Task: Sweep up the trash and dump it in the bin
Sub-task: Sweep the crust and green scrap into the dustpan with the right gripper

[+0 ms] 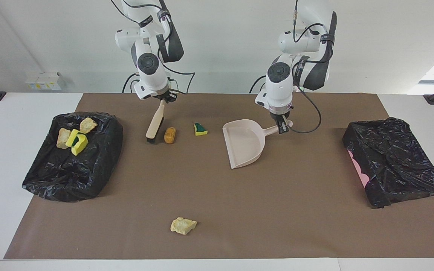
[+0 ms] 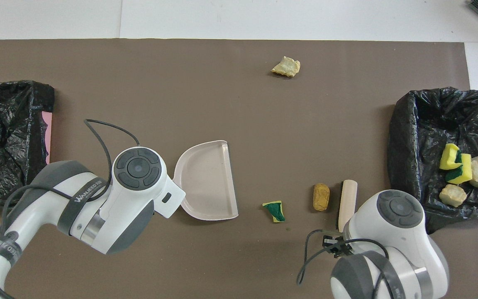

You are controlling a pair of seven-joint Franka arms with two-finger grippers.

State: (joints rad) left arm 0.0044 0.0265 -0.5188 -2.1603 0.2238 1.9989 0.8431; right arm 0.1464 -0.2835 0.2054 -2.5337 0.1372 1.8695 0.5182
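Note:
My right gripper (image 1: 163, 99) is shut on the handle end of the beige brush (image 1: 155, 123), whose black bristles rest on the brown mat beside a brown nugget (image 1: 170, 135). A yellow, green-backed sponge piece (image 1: 200, 129) lies between the nugget and the beige dustpan (image 1: 244, 145). My left gripper (image 1: 283, 127) is shut on the dustpan's handle, and the pan lies flat on the mat. A beige bread-like chunk (image 1: 183, 225) lies alone, farthest from the robots. In the overhead view the brush (image 2: 347, 202), nugget (image 2: 321, 197), sponge piece (image 2: 275, 210), dustpan (image 2: 208, 180) and chunk (image 2: 286, 66) show; both grippers are hidden under their wrists.
A black-bagged bin (image 1: 51, 177) at the right arm's end holds yellow sponge pieces (image 1: 77, 141) and two beige chunks (image 1: 88, 125). A second black-bagged bin (image 1: 394, 162) stands at the left arm's end. The brown mat (image 1: 277, 210) covers most of the white table.

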